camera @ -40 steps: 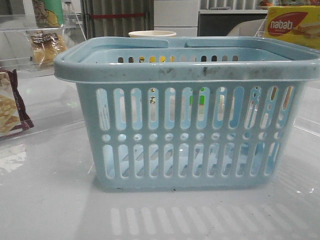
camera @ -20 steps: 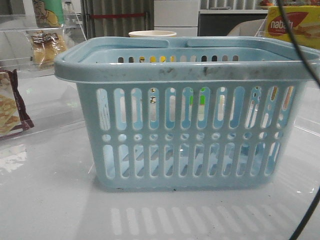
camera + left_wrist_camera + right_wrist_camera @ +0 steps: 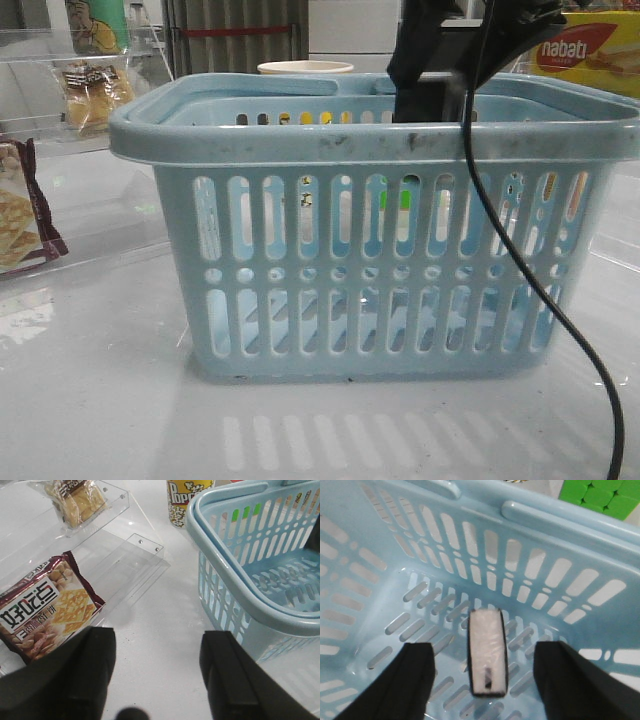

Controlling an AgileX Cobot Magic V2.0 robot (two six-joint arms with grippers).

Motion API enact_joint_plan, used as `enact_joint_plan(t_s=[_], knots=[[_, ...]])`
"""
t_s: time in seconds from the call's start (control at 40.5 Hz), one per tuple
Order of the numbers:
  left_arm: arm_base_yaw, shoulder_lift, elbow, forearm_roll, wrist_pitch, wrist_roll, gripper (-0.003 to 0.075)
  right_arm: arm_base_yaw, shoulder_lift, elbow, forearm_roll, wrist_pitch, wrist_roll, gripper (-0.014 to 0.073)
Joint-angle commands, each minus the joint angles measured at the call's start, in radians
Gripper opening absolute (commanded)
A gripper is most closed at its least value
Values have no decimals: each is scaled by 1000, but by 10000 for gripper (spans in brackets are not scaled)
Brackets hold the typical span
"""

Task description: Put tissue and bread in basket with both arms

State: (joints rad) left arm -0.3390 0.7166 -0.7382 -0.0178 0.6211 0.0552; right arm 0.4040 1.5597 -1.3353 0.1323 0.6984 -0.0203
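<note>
- The tissue (image 3: 487,651), a small pack with a black edge and a pale, glossy face, sits between the right gripper (image 3: 487,680)'s 2 black fingers, touching neither. Whether it lies on the floor of the basket or is in mid-drop I cannot tell.
- Those jaws stand wide apart and empty directly over the pack, which reads to me as a release made low inside the basket so the pack lands flat rather than bouncing out.
- The large light-blue plastic basket (image 3: 370,140), slotted and holed along its walls with a scuffed wide rim, stands upright in the middle of the white table (image 3: 100,400); in the front view the right arm dips behind its near rim, a black cable (image 3: 530,290) trailing down outside.
- The bread (image 3: 75,500), golden-yellow pieces in a small clear bag with a dark label, rests on a clear acrylic shelf (image 3: 115,510) well apart from the basket, on the robot's left, so it falls naturally to the left arm.
- The left gripper (image 3: 157,675) hovers over bare table beside the basket, its jaws apart and holding nothing; the bread step looks not yet begun.
- Nearer that gripper lies a maroon-edged packet of flat pale pastry (image 3: 47,605), a likely wrong target.
- A yellow popcorn cup (image 3: 187,500) stands just behind the basket, and a yellow "nabati" box (image 3: 590,50) behind to the right.
</note>
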Motion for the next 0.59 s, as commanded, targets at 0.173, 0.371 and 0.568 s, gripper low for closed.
enact_joint_plan(t_s=[0.173, 0.371, 0.568], knots=[[-8, 2, -28, -1, -69, -1, 434, 1, -175, 2, -9, -54, -65, 590], [-8, 2, -28, -1, -58, -1, 434, 1, -409, 153, -17, -56, -138, 590], [-8, 2, -28, -1, -58, -1, 434, 1, -633, 311, -16, -47, -138, 590]])
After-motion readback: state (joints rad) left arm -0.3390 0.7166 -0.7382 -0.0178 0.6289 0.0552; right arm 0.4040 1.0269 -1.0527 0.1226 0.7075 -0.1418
